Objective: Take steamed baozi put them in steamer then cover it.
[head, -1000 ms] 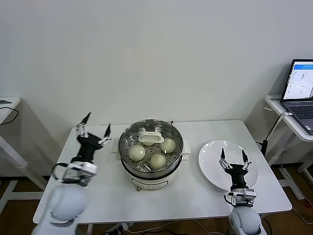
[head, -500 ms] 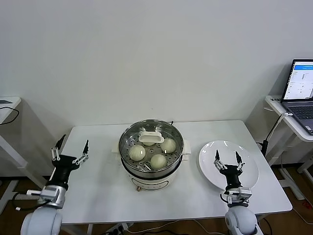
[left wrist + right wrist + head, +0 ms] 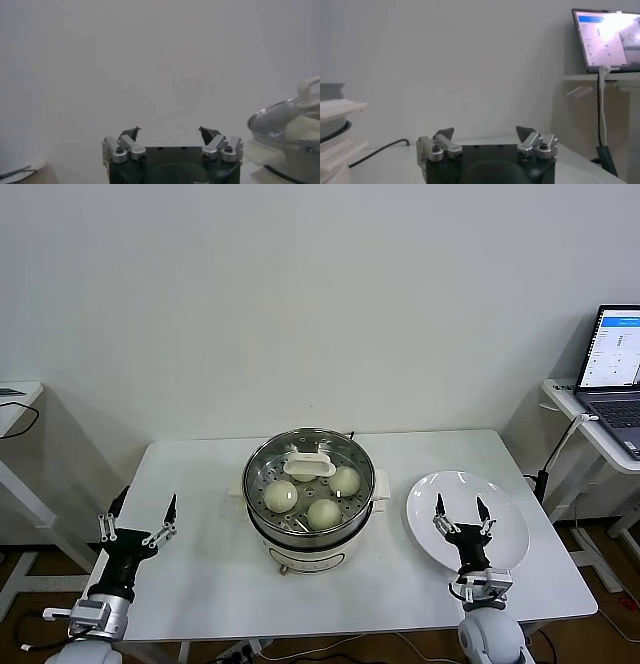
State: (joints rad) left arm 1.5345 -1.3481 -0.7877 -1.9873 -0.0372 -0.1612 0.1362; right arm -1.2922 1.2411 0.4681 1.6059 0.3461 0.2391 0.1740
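The steamer stands mid-table with the glass cover resting on it, cream handle on top. Through the glass I see three baozi; a further one is mostly hidden under the handle. My left gripper is open and empty at the table's front left, well clear of the steamer. My right gripper is open and empty above the near part of the white plate. In the left wrist view the open left gripper has the cover off to one side. The right gripper holds nothing.
The white table carries only the steamer and the bare plate. A laptop sits on a side table at the right, with cables hanging near it. Another small table stands at the far left. A black cable runs behind the steamer base.
My left arm has pulled back from beside the steamer to the front left table edge. My right gripper has drawn slightly nearer. Both stay open.
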